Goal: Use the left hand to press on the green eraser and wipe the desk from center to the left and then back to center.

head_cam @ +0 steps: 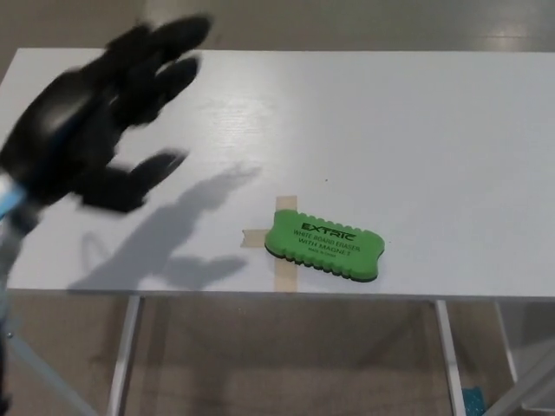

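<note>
Green eraser seen flat on white desk, near front edge, centre, partly over tan tape cross. Long axis laid left–right, slightly tilted. Nothing pressed on it. Left hand found well apart, up and to eraser's left, raised, blurred. Fingers spread, nothing grasped. Right hand not seen. Further move up and leftward, away from eraser, judged next.

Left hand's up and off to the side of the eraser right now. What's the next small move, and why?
Probably keep drawing the left hand up and left, away from the green eraser. The hand is open, raised above the desk and well left of the eraser, which lies untouched on the tape cross near the front edge.
</note>
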Available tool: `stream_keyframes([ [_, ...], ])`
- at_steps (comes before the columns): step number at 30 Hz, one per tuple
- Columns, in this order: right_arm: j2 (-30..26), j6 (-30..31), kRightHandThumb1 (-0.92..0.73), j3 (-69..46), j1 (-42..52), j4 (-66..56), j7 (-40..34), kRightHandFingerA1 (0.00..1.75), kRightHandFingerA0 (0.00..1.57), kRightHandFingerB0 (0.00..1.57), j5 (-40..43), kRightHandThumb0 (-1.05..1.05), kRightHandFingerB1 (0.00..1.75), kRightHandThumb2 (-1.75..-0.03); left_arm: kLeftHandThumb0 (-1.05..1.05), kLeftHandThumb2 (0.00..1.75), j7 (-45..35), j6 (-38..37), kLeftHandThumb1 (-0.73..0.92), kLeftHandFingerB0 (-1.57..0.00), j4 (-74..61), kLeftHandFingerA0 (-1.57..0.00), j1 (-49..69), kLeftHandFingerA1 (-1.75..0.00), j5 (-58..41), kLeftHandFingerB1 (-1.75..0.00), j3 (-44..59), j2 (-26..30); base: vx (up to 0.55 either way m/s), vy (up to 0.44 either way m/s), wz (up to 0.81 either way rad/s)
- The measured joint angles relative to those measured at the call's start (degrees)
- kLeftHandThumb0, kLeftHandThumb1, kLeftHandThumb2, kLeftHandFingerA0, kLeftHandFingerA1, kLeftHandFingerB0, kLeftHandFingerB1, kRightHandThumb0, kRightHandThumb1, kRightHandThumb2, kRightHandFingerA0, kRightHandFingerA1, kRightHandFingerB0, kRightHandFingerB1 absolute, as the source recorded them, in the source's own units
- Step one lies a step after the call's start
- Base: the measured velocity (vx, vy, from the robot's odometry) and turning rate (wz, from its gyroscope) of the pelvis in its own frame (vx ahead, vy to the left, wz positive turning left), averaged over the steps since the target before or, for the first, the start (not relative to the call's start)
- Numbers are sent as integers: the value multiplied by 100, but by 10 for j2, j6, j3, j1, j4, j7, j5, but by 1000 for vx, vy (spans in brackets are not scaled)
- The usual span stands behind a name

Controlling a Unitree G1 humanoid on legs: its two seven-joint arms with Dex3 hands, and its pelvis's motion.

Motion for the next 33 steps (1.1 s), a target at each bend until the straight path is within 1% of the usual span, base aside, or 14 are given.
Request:
stream_keyframes([
  [3, 0, 1, -73, -2, 0, -5, 1, 54, 68, 50, 0, -39, 36, -62, -73, 70, -22, 4, 37, 0, -57, 0, 92, -13, -29, -23, 46, 20, 0, 0, 0],
  [7, 0, 3, -72, -2, -2, -16, -1, 51, 65, 48, 0, -39, 36, -62, -54, 75, -46, 8, 34, 0, -104, 0, 198, -19, -61, -28, 106, 27, 0, 0, 0],
  [8, -1, 3, -72, -3, -3, -17, -1, 50, 65, 49, 0, -39, 36, -62, -51, 53, -51, 8, 40, -7, -108, -3, 215, -24, -66, -29, 114, 27, 0, 0, 0],
  [10, -2, 4, -73, -3, -4, -18, -2, 49, 65, 48, 0, -39, 36, -62, -44, 70, -60, 9, 33, -4, -116, -3, 252, -26, -77, -35, 134, 27, 0, 0, 0],
  [14, -9, 4, -73, -7, -9, -26, -3, 49, 65, 48, 0, -39, 36, -62, -49, 64, -103, 10, 35, -9, -100, -6, 349, -29, -105, -30, 176, 28, 0, 0, 0],
  [15, -11, 4, -72, -9, -10, -28, -3, 48, 65, 48, 0, -40, 36, -63, -28, 80, -112, 10, 19, 0, -92, -2, 365, -49, -109, -46, 182, 29, 0, 0, 0],
  [16, -15, 4, -72, -11, -12, -30, -3, 48, 65, 48, 0, -40, 36, -63, -28, 80, -124, 10, 19, 0, -80, -2, 383, -49, -113, -46, 188, 30, 0, 0, 0],
  [17, -16, 5, -72, -13, -12, -33, -4, 47, 65, 50, 0, -39, 36, -62, -51, 53, -132, 6, 41, -22, -67, -20, 392, -33, -116, -29, 190, 32, 0, 0, 0],
  [18, -18, 6, -72, -17, -12, -39, -5, 47, 65, 50, 0, -39, 36, -62, -51, 53, -141, 2, 41, -22, -44, -20, 404, -33, -117, -29, 193, 33, 0, 0, 0],
  [19, -20, 7, -71, -20, -12, -43, -7, 47, 67, 51, 0, -39, 36, -63, -27, 81, -148, -3, 18, -8, -20, -10, 414, -51, -117, -49, 195, 35, 0, 0, 0],
  [24, -20, 11, -70, -31, -11, -55, -16, 47, 68, 54, 0, -38, 37, -63, -26, 82, -156, -25, 20, -11, 93, -14, 431, -52, -110, -50, 194, 36, 0, 0, 0],
  [26, -20, 11, -70, -33, -10, -56, -18, 47, 68, 54, 0, -38, 37, -63, -26, 82, -155, -33, 20, -11, 136, -14, 427, -52, -105, -50, 191, 36, 0, 0, 0],
  [27, -20, 11, -70, -34, -10, -56, -19, 46, 68, 54, 0, -38, 37, -62, -54, 54, -153, -35, 44, -28, 153, -31, 426, -36, -103, -30, 189, 36, 0, 0, 0],
  [33, -20, 12, -70, -38, -9, -56, -27, 48, 68, 52, -1, -39, 36, -62, -52, 54, -141, -54, 47, -30, 269, -36, 404, -37, -91, -30, 175, 35, 0, 0, 0],
])
